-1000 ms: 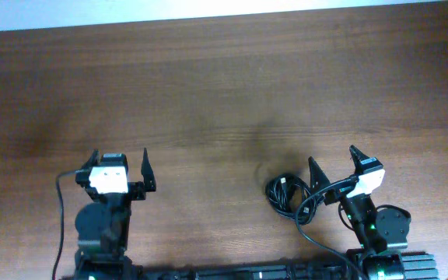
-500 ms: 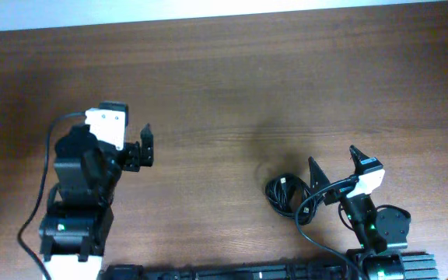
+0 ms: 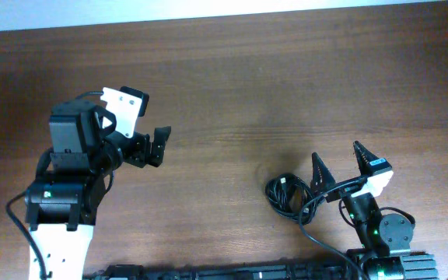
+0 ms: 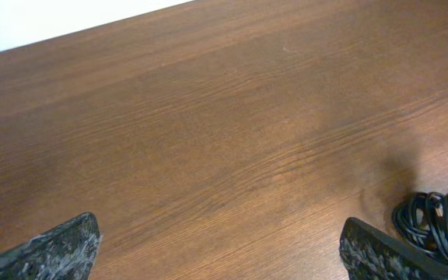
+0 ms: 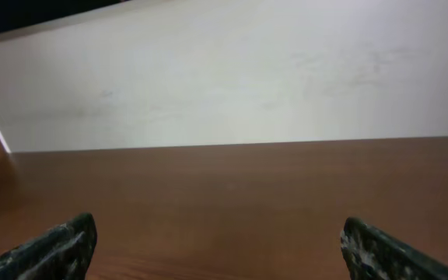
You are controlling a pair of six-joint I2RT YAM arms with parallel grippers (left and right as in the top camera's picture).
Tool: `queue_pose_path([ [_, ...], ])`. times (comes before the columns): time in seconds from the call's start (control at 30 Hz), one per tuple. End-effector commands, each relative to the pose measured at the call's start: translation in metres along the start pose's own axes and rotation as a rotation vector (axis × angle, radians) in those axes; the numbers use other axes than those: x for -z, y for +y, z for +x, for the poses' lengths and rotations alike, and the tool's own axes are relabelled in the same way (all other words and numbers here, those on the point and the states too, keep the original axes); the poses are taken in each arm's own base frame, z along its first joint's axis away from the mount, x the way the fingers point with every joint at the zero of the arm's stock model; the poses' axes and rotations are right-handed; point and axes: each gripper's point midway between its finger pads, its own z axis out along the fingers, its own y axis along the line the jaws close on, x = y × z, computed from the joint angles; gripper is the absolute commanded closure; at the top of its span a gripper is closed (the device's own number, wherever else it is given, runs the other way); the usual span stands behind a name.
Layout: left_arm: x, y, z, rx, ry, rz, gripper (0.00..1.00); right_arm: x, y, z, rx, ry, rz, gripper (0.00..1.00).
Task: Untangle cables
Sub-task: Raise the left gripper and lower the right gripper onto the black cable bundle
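The cables (image 3: 285, 194) lie as a small bunch of thin black loops on the brown table, near its front right. In the left wrist view the cables (image 4: 434, 224) sit at the lower right, beyond the right finger. My right gripper (image 3: 341, 162) stands open just right of the bunch, its left finger close beside it, and holds nothing. My left gripper (image 3: 155, 146) is open and raised over the table's left half, pointing forward and down, well apart from the cables. Bare wood lies between the left gripper (image 4: 220, 257) fingers. The right gripper (image 5: 218, 253) frames only wood; the cables are hidden there.
A thicker black wire (image 3: 309, 220) fixed to the right arm loops down beside the bunch. The table's far edge (image 3: 224, 17) meets a white wall (image 5: 232, 70). Black robot bases (image 3: 239, 272) line the front edge.
The left arm has lifted from the front edge and swung forward and to the right, its gripper now turned somewhat to the right. The right gripper has shifted slightly. Both stayed open.
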Motion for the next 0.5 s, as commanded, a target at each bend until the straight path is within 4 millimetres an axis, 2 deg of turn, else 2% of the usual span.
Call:
queue_pose_path([
  [0.0, 0.003, -0.004, -0.007, -0.024, -0.016, 0.025, 0.01, 0.003, 0.008, -0.014, -0.126, 0.001, -0.023, 0.01],
  [0.3, 0.004, -0.012, -0.009, -0.047, -0.029, 0.075, 0.01, 0.036, 0.022, -0.036, -0.178, 0.185, 0.024, 0.01],
  [0.47, 0.004, -0.017, -0.010, -0.053, -0.035, 0.098, 0.01, 0.048, 0.031, -0.061, -0.187, 0.216, 0.033, 0.01],
])
